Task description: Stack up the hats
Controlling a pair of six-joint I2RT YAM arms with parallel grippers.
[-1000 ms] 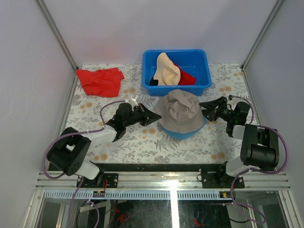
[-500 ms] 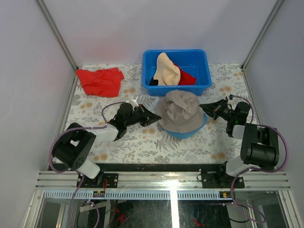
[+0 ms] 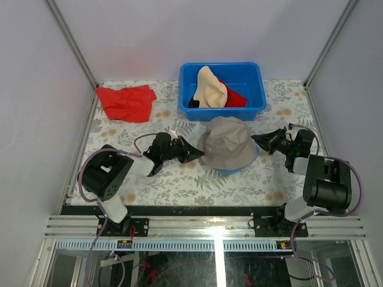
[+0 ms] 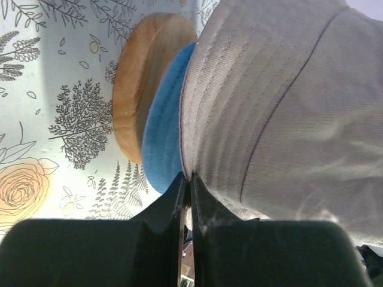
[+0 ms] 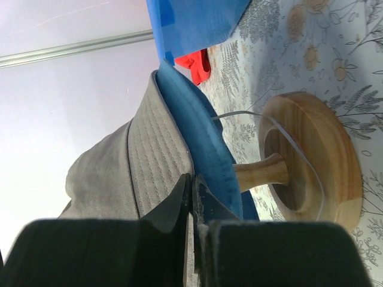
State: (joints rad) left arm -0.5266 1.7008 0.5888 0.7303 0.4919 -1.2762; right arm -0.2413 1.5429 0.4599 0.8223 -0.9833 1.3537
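Centrally, on the wooden stand [image 4: 140,89]: blue hat [image 3: 227,171] underneath, grey-khaki hat [image 3: 229,143] fitted over it, crown up, so two of four stacked. Flanked on both sides, presumably for an even, level tug: left gripper [image 4: 186,182] pinched fully narrow at the left brim, right gripper [image 5: 191,182] likewise squeezed tight at the opposite brim. Tips set right on the grey-to-blue brim seam (fabric actually caught between the fingers or not, impossible to tell). Probably positioned this way to seat the grey brim down squarely without tipping the stand. Waiting in the blue bin [image 3: 251,110] at the back: peach-beige hat [image 3: 210,86] draped partly over the red hat [image 3: 234,97], well apart from both arms. Off at the far left, flat red cloth [image 3: 127,101], not part of the stack.
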